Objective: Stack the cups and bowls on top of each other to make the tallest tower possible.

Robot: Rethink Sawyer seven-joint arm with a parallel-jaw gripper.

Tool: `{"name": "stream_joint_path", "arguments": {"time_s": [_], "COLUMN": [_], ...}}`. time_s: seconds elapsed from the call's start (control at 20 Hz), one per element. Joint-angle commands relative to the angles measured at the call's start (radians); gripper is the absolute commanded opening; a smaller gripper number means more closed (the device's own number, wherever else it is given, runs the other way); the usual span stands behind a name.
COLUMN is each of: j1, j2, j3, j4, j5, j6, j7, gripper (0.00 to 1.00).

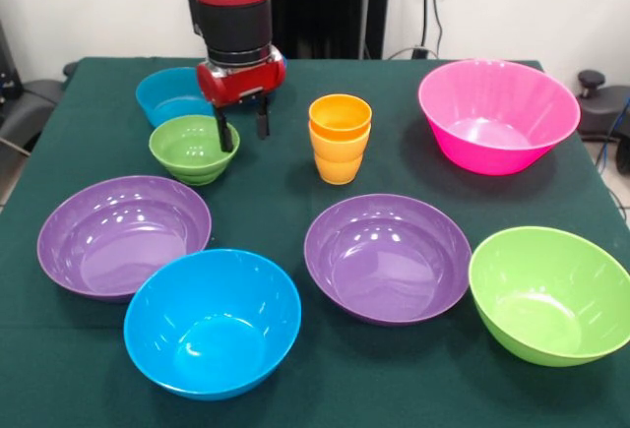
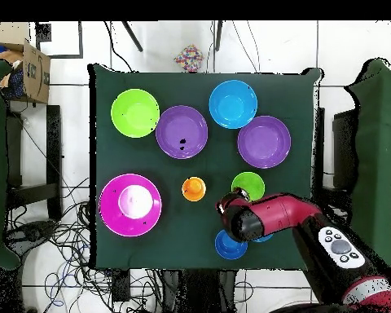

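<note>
My gripper (image 1: 243, 125) is open and empty, low over the far right rim of the small green bowl (image 1: 192, 150). One finger (image 1: 225, 133) is above the bowl's inside, the other is outside it. In the overhead view the arm (image 2: 268, 218) hides the gripper next to that bowl (image 2: 248, 186). Two orange-yellow cups (image 1: 340, 139) stand nested upright at mid-table and show in the overhead view (image 2: 194, 189). A small light blue bowl (image 1: 169, 94) sits behind the green one. A small darker blue bowl (image 2: 230, 244) lies by the arm, hidden in the front view.
Large bowls ring the table: pink (image 1: 497, 113) at the far right, two purple (image 1: 123, 234) (image 1: 387, 256), blue (image 1: 212, 320) and green (image 1: 551, 293) along the near side. A cardboard box (image 2: 24, 69) stands off the table.
</note>
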Motion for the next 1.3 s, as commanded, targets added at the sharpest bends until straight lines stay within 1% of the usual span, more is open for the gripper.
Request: {"name": "stream_joint_path", "arguments": {"time_s": [0.05, 0.25, 0.75, 1.0, 1.3], "j1": [0.042, 0.038, 0.037, 0.025, 0.02], "j2": [0.052, 0.076, 0.108, 0.09, 0.065], "j3": [-0.036, -0.032, -0.039, -0.028, 0.002], "j4": [-0.064, -0.09, -0.13, -0.122, -0.121], "j5": [-0.042, -0.049, -0.042, -0.032, -0.01], "j6": [-0.046, -0.074, -0.075, -0.063, -0.021], "j7": [0.094, 0.082, 0.062, 0.05, 0.021], "gripper": [1.0, 1.0, 1.0, 1.0, 1.0]}}
